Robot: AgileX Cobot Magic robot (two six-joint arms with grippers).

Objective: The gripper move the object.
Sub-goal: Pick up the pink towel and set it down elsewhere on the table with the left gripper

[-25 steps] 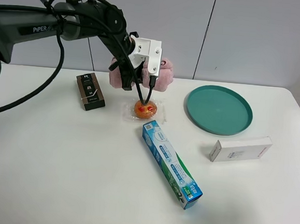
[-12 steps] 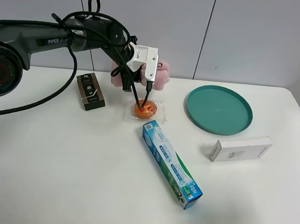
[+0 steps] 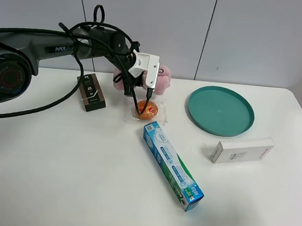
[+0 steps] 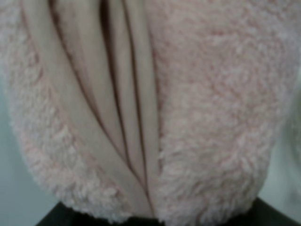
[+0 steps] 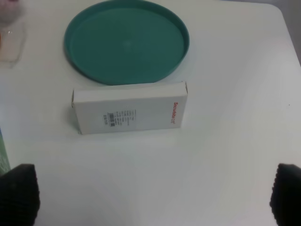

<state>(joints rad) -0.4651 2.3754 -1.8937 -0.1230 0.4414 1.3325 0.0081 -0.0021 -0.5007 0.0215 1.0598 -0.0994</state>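
We're at the grasp step: left gripper (image 3: 144, 73) hard up against the soft pink rolled towel (image 3: 164, 76) by the tabletop (image 3: 58, 163) far edge, can't tell the fingers' state, so next we need a confirmed grip before lifting.

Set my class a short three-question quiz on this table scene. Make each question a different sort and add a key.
1. True or false: the white box lies on the green plate.
2. Which thing fills the left wrist view? A) white box B) pink towel C) green plate
3. Short answer: what wrapped round thing lies between the pink towel and the toothpaste box?

Key:
1. False. It lies on the table beside the plate.
2. B
3. The orange pastry.
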